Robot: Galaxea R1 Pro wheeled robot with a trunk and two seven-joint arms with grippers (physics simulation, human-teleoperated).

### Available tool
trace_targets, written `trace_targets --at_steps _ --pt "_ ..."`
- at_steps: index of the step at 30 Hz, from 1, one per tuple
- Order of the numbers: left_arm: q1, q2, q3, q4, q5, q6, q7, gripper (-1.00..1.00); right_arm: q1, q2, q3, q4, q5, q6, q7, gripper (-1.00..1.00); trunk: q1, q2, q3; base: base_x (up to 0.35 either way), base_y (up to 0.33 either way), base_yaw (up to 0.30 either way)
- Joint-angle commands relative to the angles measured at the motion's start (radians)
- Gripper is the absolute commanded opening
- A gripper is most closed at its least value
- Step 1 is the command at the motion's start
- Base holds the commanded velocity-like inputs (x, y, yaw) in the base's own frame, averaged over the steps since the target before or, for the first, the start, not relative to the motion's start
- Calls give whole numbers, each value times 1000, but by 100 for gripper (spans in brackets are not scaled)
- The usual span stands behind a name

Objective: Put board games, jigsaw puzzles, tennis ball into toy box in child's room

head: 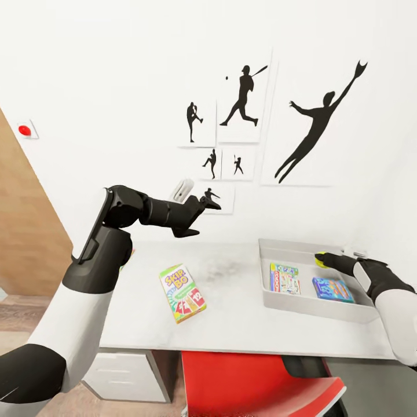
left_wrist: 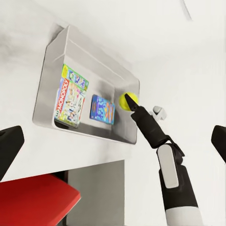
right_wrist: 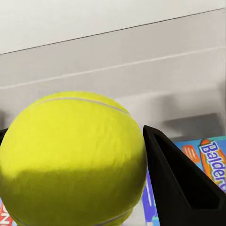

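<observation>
Tennis ball sits pinched in my right end effector, directly over the toy box, so release is straight down. Left end effector spread wide, idle above the surface; SKIP-BO box lies nearer it.

A child's room: baseball-player silhouette pictures on white walls (plank floor below), board games on a desk.

- Your long pale grey-white glossy table carries a white, red and green SKIP-BO game box, lying flat below your left arm's black jaws.
- A shallow light grey toy box sits on it beneath your right jaws.
</observation>
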Motion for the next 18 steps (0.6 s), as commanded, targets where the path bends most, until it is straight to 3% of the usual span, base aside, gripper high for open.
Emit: trace_targets --at_steps 1,7,11,18 --pt "-1 -1 3 0 4 8 5 100 -1 1 -9 1 7 3 6 -100 1 -2 -4 0 0 0" --pt "0 0 9 -5 6 7 -5 100 -2 3 -11 8 7 -7 3 -100 1 -2 -14 0 0 0" --pt "1 2 9 -7 6 7 -6 100 -26 0 -13 9 7 -6 -70 -100 1 -2 -20 0 0 0" --pt "1 1 8 -6 6 8 -6 100 -71 -4 -12 10 17 -4 -91 -100 1 -2 -31 0 0 0"
